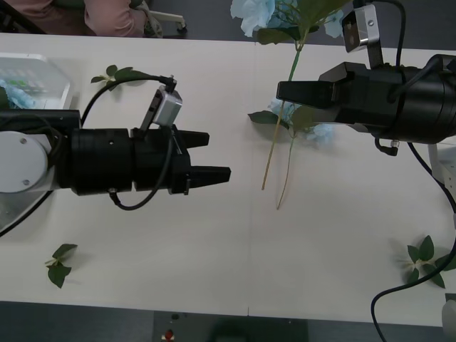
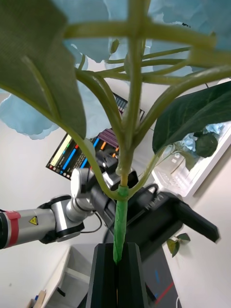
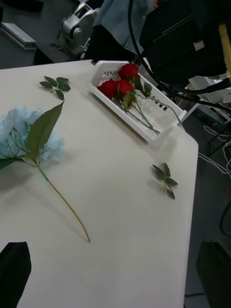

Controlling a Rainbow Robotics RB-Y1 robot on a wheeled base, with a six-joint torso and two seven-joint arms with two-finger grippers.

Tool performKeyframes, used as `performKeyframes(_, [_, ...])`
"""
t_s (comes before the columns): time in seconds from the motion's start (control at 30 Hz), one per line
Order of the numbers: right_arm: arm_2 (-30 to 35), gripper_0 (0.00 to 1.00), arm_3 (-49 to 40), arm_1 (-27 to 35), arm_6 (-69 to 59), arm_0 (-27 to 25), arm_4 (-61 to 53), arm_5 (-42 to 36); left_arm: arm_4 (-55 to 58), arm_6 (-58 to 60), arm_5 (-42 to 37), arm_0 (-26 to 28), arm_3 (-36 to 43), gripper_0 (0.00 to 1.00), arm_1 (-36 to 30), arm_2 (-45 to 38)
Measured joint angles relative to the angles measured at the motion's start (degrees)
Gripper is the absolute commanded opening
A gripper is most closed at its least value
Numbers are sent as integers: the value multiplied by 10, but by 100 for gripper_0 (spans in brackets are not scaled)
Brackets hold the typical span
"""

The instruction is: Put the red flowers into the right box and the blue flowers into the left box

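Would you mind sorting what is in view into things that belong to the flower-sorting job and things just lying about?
Belong to the job:
- blue flower held by the right gripper, shut on its stem
- blue flower on the table
- red flowers lying in the right box
- left box
- left gripper, open, holding nothing

Just lying about:
- loose leaf sprigs on the table

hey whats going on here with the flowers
The robot is sorting artificial flowers into boxes. The right gripper is shut on the stem of a blue flower, holding it above the table. Another blue flower lies on the table. The left gripper is open and holds nothing. Red flowers already lie in the right box; the left box sits at the table's far left corner.
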State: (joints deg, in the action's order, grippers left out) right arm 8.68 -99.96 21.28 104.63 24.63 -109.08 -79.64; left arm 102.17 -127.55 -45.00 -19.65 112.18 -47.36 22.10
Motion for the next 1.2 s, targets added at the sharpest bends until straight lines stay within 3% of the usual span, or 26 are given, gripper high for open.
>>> performKeyframes(0.17, [0,0,0,0,0,0,0,0,158,14,-83,-1,-14,100,-45,-72])
performKeyframes(0.4, [0,0,0,0,0,0,0,0,197,126,-88,-28,-20,100,-30,-40])
performKeyframes(0.87, [0,0,0,0,0,0,0,0,168,159,53,-113,-26,100,41,101])
performKeyframes(0.93, [0,0,0,0,0,0,0,0,168,160,59,-115,-29,89,43,107])
performKeyframes(1.0, [0,0,0,0,0,0,0,0,168,160,59,-116,-32,51,44,108])
performKeyframes(1.03, [0,0,0,0,0,0,0,0,168,160,59,-116,-33,26,44,108])
performKeyframes(1.1, [0,0,0,0,0,0,0,0,168,160,59,-116,-37,4,47,108])
performKeyframes(1.2, [0,0,0,0,0,0,0,0,168,160,59,-120,-53,0,59,108])
